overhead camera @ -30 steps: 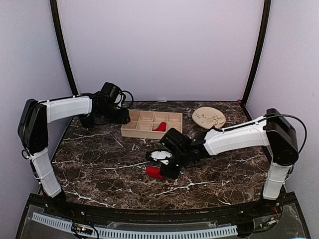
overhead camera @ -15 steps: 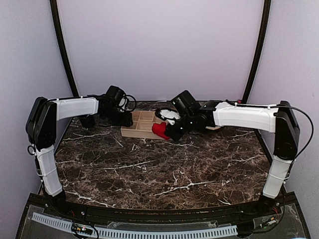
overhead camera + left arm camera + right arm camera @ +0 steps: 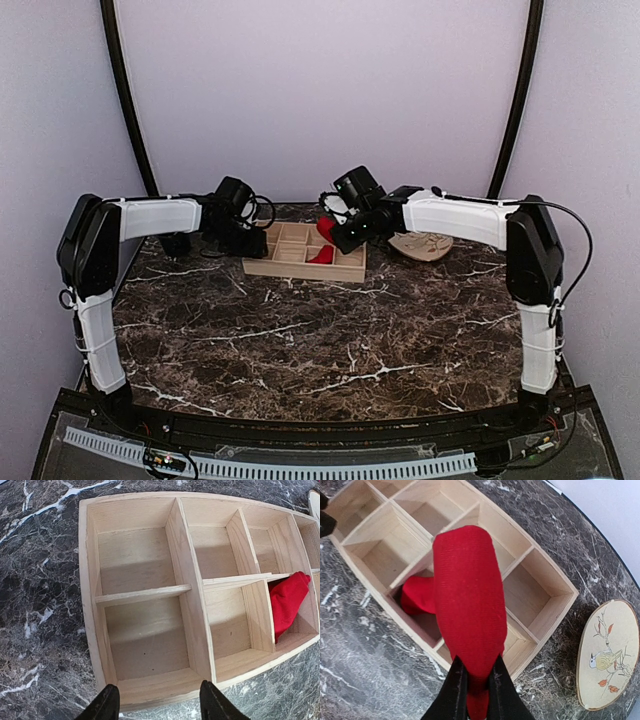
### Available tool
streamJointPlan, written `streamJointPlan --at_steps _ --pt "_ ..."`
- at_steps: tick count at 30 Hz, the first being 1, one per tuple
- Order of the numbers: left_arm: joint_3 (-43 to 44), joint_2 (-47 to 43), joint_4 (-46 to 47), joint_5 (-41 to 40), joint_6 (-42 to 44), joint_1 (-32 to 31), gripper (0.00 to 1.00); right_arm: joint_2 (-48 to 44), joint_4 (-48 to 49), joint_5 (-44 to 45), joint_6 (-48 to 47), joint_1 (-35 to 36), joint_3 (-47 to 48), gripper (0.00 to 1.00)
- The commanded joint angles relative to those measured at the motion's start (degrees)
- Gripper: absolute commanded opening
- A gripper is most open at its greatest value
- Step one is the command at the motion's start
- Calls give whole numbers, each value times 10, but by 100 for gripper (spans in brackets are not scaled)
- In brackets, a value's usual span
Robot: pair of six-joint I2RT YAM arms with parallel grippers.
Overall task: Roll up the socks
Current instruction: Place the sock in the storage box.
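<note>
The right fingers (image 3: 451, 695) are clamped on one end of a red sock (image 3: 467, 600), holding it in the air over the right half of the wooden tray (image 3: 187, 580). A second sock (image 3: 287, 600) lies slumped in a front compartment, right of the tray's middle. The left fingers (image 3: 106, 705) stand apart with nothing between them, at the tray's left end. A bird plate (image 3: 607, 652) sits on the table (image 3: 300, 340), right of the tray.

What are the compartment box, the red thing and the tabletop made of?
Wood for the box, pale and bare, grain showing. Knit fabric for the red sock, matte, finely ribbed. The tabletop looks like dark white-veined marble, possibly only a print.
</note>
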Motion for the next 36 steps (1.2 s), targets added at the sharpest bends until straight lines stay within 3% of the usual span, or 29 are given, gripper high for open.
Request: streamJointPlan --at_steps 1,15,26,36 --pt "11 7 8 4 6 3 57 26 0 55 8 -11 27 0" --pt "17 19 16 4 9 3 57 58 -22 65 12 -28 8 0" --pt "17 25 19 5 13 3 56 -13 14 105 14 -28 -59 0" --pt "17 28 23 10 10 4 56 6 -7 112 -5 -25 -26 0"
